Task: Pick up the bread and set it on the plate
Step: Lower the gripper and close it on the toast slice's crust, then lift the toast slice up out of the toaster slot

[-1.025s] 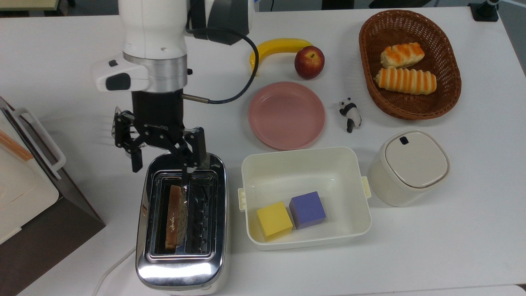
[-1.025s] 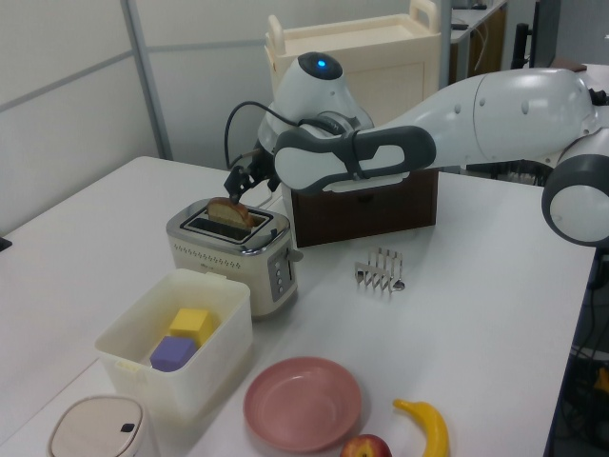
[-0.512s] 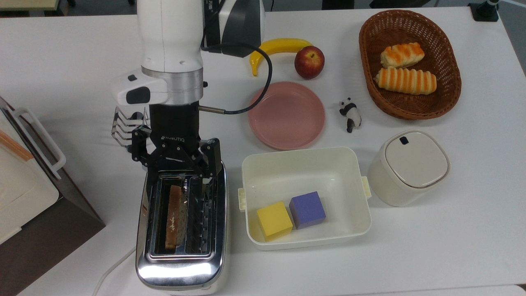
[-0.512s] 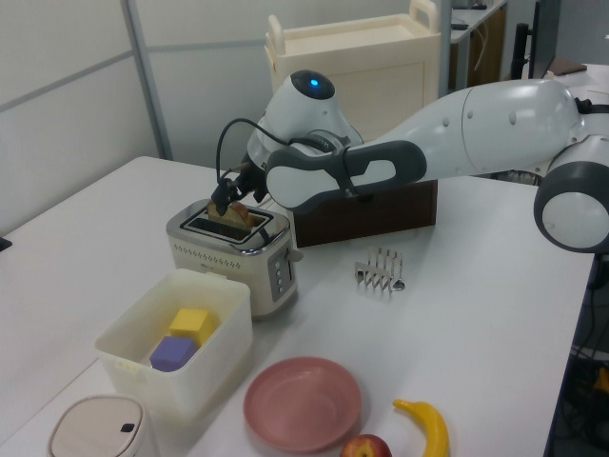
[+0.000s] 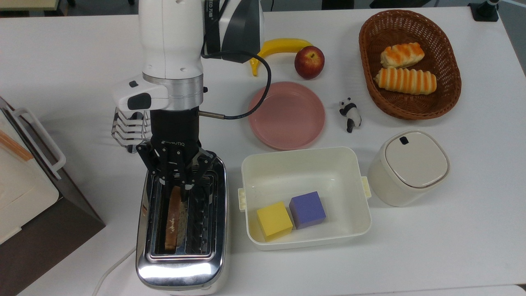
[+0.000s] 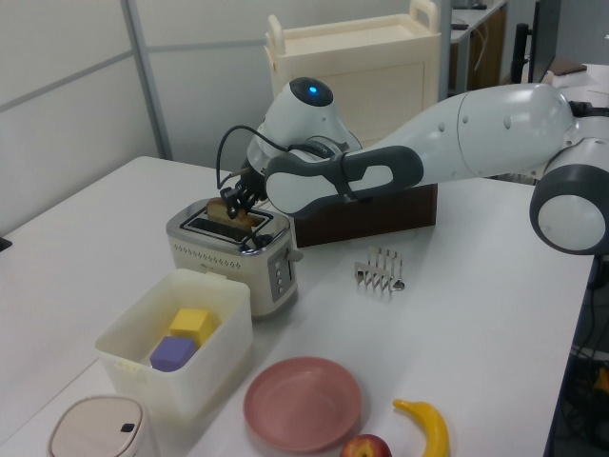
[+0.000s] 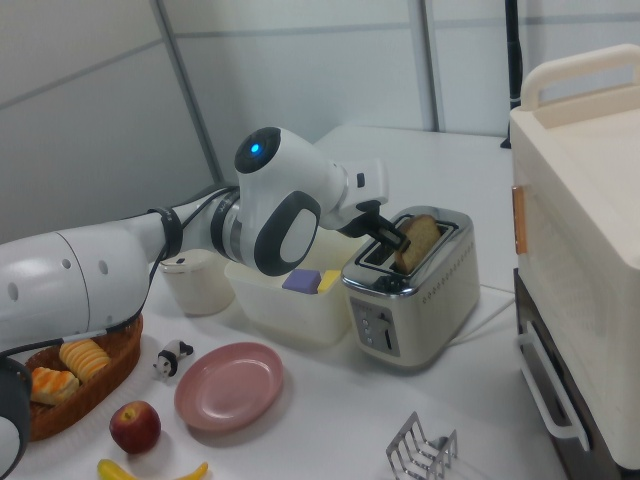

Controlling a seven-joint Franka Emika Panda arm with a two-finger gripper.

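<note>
One slice of tan, dark-crusted sandwich bread (image 5: 174, 218) stands on edge in the slot at the top view's left of a shiny chrome two-slot toaster (image 5: 181, 263); its lower part is sunk in the slot and hidden. The black two-finger end effector (image 5: 177, 183) of the white robot arm is at the slice's far end, its fingers drawn close together on either side of the crust. In the right view the fingers (image 7: 390, 237) lie against the slice (image 7: 418, 243), which sticks up above the toaster (image 7: 415, 300). In the left view the end effector (image 6: 234, 202) covers part of the bread (image 6: 221, 208), so the contact itself is hard to make out there.

The round pink plate (image 5: 286, 115) lies bare on the white counter (image 5: 452, 246), well apart from the toaster toward the top view's right.

A white rectangular tub (image 5: 306, 164) just beside the toaster holds a yellow cube (image 5: 274, 220) and a purple cube (image 5: 307, 209), touching each other. An oval brown wicker basket (image 5: 370, 61) at the far right holds two orange-striped rolls (image 5: 404, 68). A cream lidded canister (image 5: 409, 166) stands closed, its contents hidden.

A yellow banana (image 5: 283, 46) is partly covered by the arm; a red apple (image 5: 309, 62) sits beside it. A wire toast rack (image 5: 125, 129) is half hidden behind the wrist.
</note>
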